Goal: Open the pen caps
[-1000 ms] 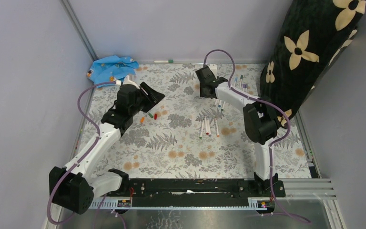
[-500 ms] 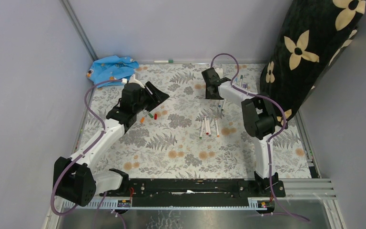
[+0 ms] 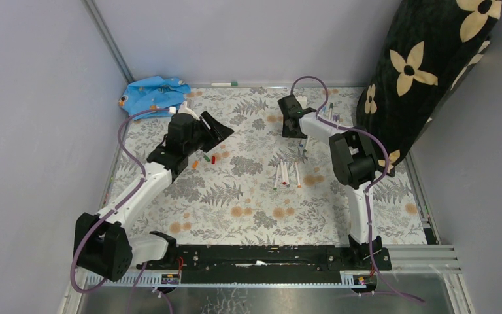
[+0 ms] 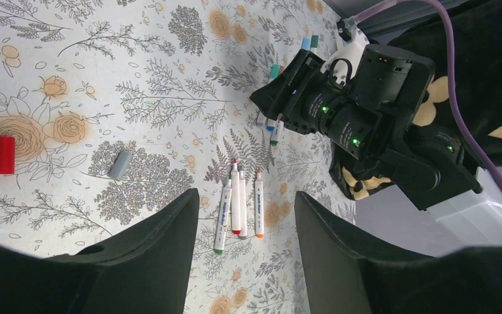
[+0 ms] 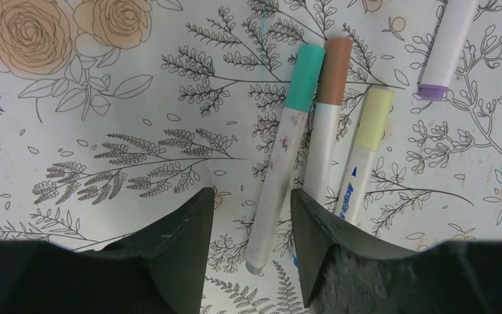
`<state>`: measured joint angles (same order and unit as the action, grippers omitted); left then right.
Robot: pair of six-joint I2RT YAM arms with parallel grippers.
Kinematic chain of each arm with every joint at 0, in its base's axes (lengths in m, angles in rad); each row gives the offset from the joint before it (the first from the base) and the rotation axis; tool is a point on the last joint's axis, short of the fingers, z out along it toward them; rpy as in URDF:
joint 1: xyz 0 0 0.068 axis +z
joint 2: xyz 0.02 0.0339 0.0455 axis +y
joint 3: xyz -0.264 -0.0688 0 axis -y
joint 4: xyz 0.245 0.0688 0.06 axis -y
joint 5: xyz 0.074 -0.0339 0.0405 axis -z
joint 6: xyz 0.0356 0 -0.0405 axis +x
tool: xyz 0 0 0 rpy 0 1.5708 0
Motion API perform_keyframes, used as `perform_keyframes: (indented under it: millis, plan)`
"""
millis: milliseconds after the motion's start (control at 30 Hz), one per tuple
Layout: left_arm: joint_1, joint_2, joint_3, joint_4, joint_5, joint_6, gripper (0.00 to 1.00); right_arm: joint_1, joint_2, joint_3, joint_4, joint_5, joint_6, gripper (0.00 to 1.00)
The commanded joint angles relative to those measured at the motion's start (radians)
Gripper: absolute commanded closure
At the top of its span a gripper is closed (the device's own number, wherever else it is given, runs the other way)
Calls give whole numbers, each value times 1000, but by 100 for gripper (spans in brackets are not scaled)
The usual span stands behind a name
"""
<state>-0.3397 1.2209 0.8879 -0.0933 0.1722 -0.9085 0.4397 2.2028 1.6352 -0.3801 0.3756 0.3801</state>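
the left claw (image 3: 219,130) hangs over the far left part of the counter (image 3: 235,209). its fingers (image 4: 163,255) are spread apart, with pens on the patterned surface showing in the gap. just on the near side of it, the top view shows loose caps: a red cap (image 3: 213,159), a green cap (image 3: 205,157) and an orange cap (image 3: 195,165), close together. the left wrist view also shows a grey cap (image 4: 119,165) lying beside the red one but apart from it. a row of pens (image 3: 285,173) lies side by side around the middle of the counter, on the near side of the right claw (image 3: 295,131).

the right claw points down at the far right part of the counter, its fingers (image 5: 189,222) spread. the tail end of a teal-capped pen (image 5: 281,163) lies between them, cap on. a brown-capped pen (image 5: 323,131) lies against it, and a yellow-capped pen (image 5: 363,157) lies just beside that. whether the fingers touch the teal-capped pen cannot be told. a purple-capped pen (image 5: 446,39) lies apart from these three at the top of the wrist picture. a blue cloth (image 3: 153,91) sits bunched in the far left corner.
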Motion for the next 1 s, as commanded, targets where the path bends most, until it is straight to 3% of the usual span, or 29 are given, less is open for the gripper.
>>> perform_keyframes:
  millis: [0, 300, 667, 967]
  plan:
    - [-4, 15, -8, 75, 10, 21, 37, -16, 20, 18, 10, -12, 17, 47]
    - [-3, 30, -7, 80, 13, 26, 37, -25, 34, -15, -3, -58, 39, 63]
    - [-4, 38, -16, 72, 58, 42, 33, -26, -61, -160, 48, -91, 33, 100]
    - [-4, 75, -37, 164, 178, 16, 30, -8, -246, -305, 180, -216, -45, 100]
